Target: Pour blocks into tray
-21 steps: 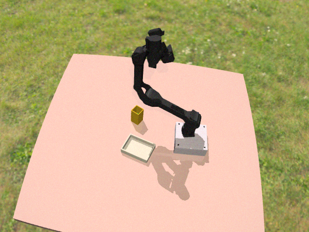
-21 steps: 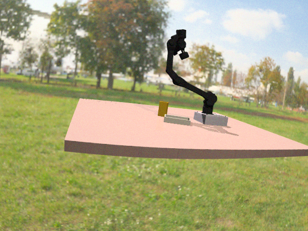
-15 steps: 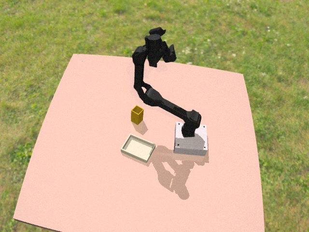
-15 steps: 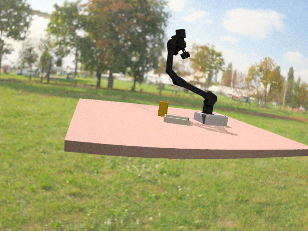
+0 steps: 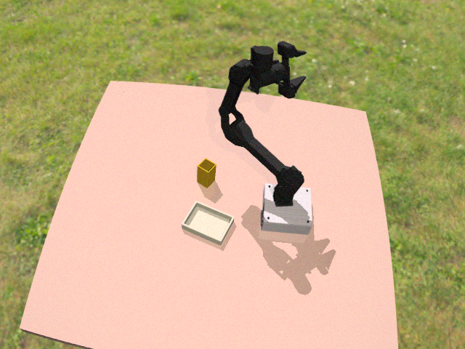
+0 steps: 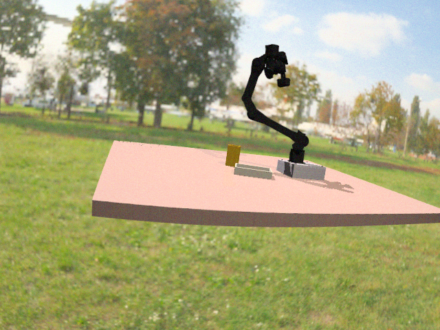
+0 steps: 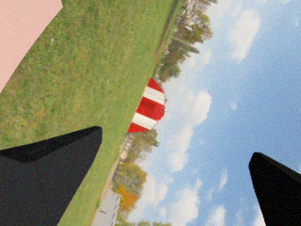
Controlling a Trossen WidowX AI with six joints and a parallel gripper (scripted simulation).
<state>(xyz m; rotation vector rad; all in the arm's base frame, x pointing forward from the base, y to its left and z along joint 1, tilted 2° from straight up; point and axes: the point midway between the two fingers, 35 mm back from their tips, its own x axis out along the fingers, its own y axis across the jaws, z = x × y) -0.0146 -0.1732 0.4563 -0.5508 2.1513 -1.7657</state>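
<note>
Item: ochre cup, upright on the table, beside the tray, presumably for a short carry before tipping. Item: gripper, raised well apart from both, jaws wide and holding nothing, probably awaiting an approach.

The top view looks steeply down from above at the whole arm and most of the tabletop; the exterior view looks from farther off, low and beside the table, toward trees. Both share cup, tray and arm. The wrist view looks closely past the fingertips, tilted, toward grass and sky.The top view looks steeply down on the arm and most of the table. The exterior view looks across from low beside it, toward trees; both share the cup and tray. The wrist view looks closely past the fingertips, tilted, sharing a table corner.
</note>
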